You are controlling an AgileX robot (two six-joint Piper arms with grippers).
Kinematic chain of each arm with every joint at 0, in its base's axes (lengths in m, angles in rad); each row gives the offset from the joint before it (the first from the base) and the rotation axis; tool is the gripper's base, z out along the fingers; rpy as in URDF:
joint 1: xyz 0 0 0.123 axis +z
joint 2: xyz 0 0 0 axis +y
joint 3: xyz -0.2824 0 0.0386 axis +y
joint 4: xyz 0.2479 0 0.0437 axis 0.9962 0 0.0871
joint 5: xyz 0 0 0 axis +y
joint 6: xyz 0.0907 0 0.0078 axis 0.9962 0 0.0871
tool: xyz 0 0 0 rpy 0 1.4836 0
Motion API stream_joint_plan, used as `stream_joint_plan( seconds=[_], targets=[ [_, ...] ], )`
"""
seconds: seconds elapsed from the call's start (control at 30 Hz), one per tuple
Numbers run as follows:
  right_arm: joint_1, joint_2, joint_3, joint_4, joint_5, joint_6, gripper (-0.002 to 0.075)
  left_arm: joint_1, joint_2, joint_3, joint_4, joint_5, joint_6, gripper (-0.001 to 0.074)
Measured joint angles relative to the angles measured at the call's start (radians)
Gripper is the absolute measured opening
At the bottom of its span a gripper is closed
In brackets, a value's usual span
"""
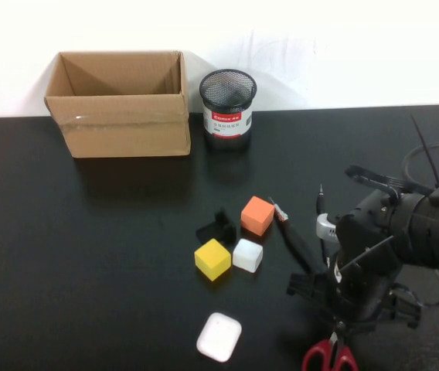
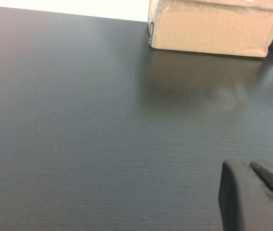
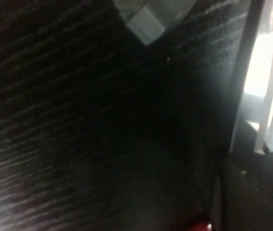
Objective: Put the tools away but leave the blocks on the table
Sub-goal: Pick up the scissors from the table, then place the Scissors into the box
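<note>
The red-handled scissors (image 1: 329, 357) lie at the table's (image 1: 88, 255) near right edge, and only their handles show below my right gripper (image 1: 335, 325). That gripper points down and is shut on the blades; a bit of red handle (image 3: 201, 226) shows in the right wrist view. The thick black-handled tool (image 1: 293, 238) and the thin screwdriver (image 1: 321, 202) lie just behind it. The orange (image 1: 257, 215), yellow (image 1: 212, 259) and white (image 1: 247, 255) blocks and a black angular piece (image 1: 217, 227) sit mid-table. My left gripper (image 2: 256, 192) hovers over bare table, far from the tools.
An open cardboard box (image 1: 119, 104) stands at the back left, also seen in the left wrist view (image 2: 213, 29). A black mesh cup (image 1: 228, 108) stands next to it. A white rounded case (image 1: 219, 336) lies near the front edge, left of the scissors.
</note>
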Motion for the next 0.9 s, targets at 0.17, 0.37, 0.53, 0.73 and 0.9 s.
stream_joint_plan(
  seconds=[0.17,0.37,0.53,0.73,0.9],
  targets=[
    [0.000,-0.024,0.004,-0.082,-0.009,-0.009,0.0062,0.000,0.000,0.000,0.000,0.000,0.000,0.0000],
    [0.000,-0.131,-0.058,-0.224,-0.081,-0.009,0.0062,0.000,0.000,0.000,0.000,0.000,0.000,0.0000],
    [-0.002,-0.173,-0.192,-0.429,-0.140,-0.011,0.0062,0.000,0.000,0.000,0.000,0.000,0.000,0.0000],
    [-0.002,-0.151,-0.393,-0.667,-0.320,-0.003,0.0062,0.000,0.000,0.000,0.000,0.000,0.000,0.0000],
    [-0.002,-0.055,-0.575,-0.836,-0.464,0.044,0.0061,0.000,0.000,0.000,0.000,0.000,0.000,0.0000]
  ],
)
